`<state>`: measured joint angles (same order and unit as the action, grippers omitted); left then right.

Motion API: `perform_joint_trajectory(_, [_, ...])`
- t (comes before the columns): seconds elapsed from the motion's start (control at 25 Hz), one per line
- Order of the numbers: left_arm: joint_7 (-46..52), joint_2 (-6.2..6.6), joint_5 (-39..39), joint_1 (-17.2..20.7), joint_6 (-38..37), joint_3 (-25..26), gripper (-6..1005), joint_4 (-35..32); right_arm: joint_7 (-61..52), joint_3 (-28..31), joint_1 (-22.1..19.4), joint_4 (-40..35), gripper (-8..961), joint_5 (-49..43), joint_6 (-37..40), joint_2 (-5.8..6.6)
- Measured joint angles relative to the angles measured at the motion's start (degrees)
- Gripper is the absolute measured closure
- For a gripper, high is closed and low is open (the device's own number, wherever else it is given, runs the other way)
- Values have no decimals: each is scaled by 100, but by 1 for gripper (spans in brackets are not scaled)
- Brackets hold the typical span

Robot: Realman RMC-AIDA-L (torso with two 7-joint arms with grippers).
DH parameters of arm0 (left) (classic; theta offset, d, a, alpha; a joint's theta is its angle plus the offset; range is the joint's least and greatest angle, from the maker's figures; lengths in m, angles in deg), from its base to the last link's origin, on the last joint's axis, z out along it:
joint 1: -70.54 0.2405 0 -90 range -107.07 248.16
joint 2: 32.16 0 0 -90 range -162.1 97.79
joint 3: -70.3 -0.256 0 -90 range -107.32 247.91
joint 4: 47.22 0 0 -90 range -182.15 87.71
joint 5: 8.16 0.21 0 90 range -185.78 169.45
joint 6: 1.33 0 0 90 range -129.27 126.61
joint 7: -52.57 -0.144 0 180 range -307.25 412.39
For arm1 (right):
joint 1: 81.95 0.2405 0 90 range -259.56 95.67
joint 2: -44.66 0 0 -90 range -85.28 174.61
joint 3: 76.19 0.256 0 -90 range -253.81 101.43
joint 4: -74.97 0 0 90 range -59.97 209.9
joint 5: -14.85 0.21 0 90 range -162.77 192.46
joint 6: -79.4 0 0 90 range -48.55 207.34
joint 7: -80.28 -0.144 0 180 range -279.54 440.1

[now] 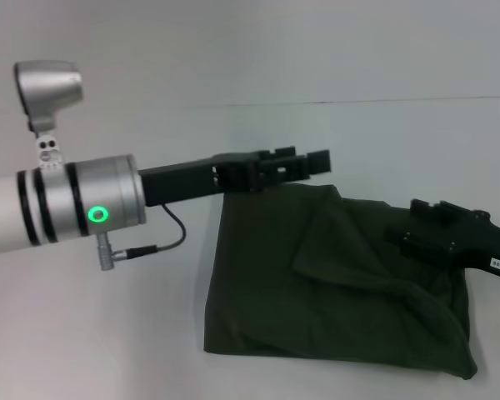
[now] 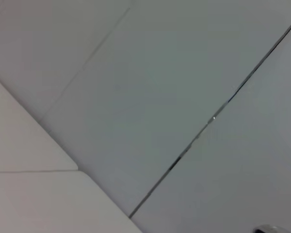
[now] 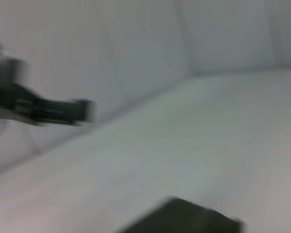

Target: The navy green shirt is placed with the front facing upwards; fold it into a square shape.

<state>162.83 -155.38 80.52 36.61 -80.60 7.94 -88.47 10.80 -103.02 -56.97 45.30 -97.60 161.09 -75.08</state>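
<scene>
Above the far edge of the navy green shirt (image 1: 333, 283), the left gripper (image 1: 304, 162) hangs in the air, and its fingers are wide open. Over the shirt's right side sits the right gripper (image 1: 429, 229), low and close to the cloth; its fingers are open too. Already folded into a rough block, the shirt lies flat on the white worktop (image 1: 108, 333). Its long side runs left to right. I think the right arm is nearer.
</scene>
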Motion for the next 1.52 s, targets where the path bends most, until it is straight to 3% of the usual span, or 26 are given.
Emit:
perform_joint_trajectory(0.12, [-81, 10, 0, 33, -97, 172, 135, 11, 295, -62, -22, -74, 186, -13, 675, 2])
perform_joint_trajectory(0.24, [-123, 16, 0, 64, -104, 229, 138, 5, 435, -303, 55, -7, 187, -75, 791, -20])
perform_joint_trajectory(0.6, [-216, 25, 1, 71, -110, 294, 145, 4, 495, -1189, 568, 685, 188, -56, -310, -51])
perform_joint_trajectory(1.52, [-251, -12, 9, 109, -120, 348, 163, 29, 512, -1677, 685, 742, 193, -56, -1008, -49])
